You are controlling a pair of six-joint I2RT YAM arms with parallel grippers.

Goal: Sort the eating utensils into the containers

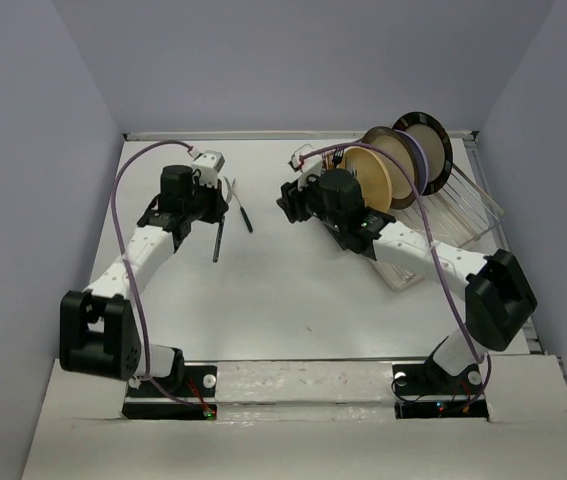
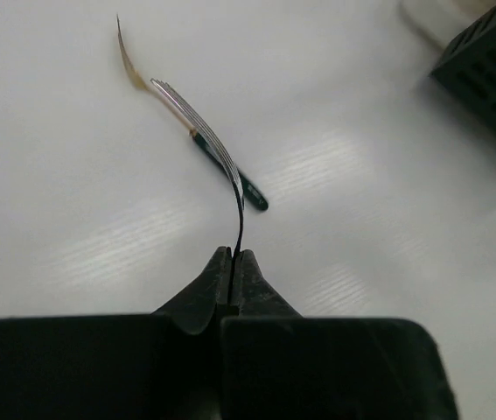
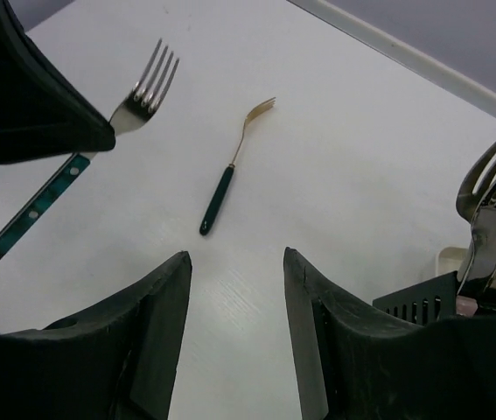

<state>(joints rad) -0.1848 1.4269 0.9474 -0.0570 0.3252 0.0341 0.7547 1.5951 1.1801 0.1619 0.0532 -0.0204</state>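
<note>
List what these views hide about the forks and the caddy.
1. Caddy: cut by the left wrist view's edge; compartments unseen.
2. Forks in the caddy: right wrist view, cropped at the edge; count unclear.
3. Held fork: edge-on in left wrist view, handle hidden by left gripper.

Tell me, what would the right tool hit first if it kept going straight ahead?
Most likely the gold fork with the dark green handle, lying on the white table ahead of the open right tool. Depth is unclear, so it might meet bare table first.
</note>
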